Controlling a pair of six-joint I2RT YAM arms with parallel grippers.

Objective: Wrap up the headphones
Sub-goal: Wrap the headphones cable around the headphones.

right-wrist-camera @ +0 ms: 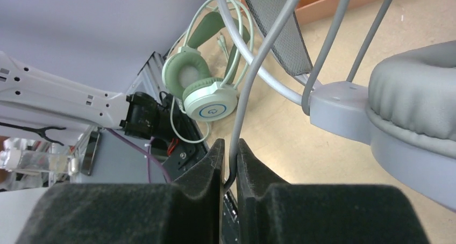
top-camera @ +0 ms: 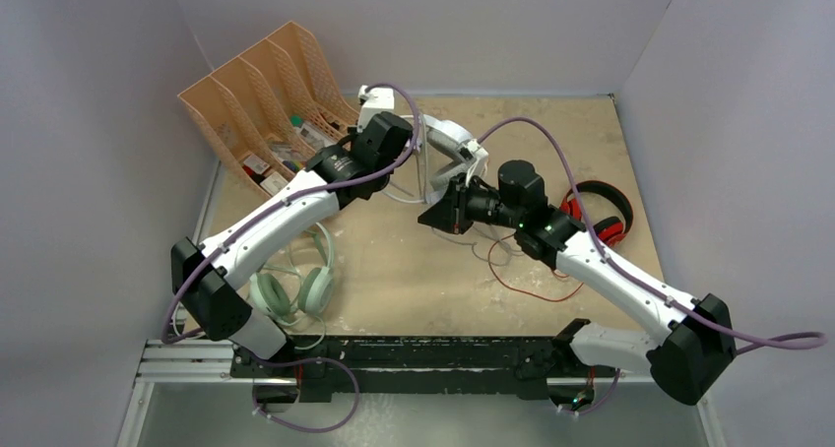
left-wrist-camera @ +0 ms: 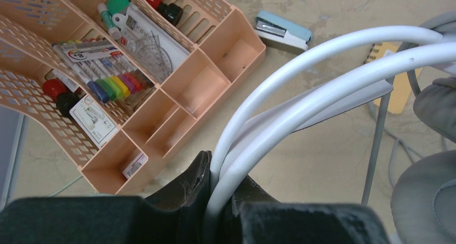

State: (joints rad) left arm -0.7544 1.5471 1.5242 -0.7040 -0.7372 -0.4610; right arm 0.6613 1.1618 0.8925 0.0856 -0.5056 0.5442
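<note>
The white headphones (top-camera: 448,142) hang above the middle back of the table. My left gripper (top-camera: 421,142) is shut on their white headband (left-wrist-camera: 322,61), which runs up out of the jaws (left-wrist-camera: 220,185). Their grey ear cushion (right-wrist-camera: 414,104) fills the right of the right wrist view. My right gripper (top-camera: 429,217) sits just below them, its jaws (right-wrist-camera: 230,147) a narrow slit apart. The thin grey cord (right-wrist-camera: 247,88) runs between them, against the right finger with a sliver of gap on the left. The red and black headphones (top-camera: 596,211) lie at the right, and the mint-green headphones (top-camera: 295,289) at the front left.
A peach desk organiser (top-camera: 266,93) full of pens and stationery stands at the back left. A blue stapler (left-wrist-camera: 283,30) lies beside it. The red cord (top-camera: 522,285) loops over the table by the right arm. Grey walls enclose three sides.
</note>
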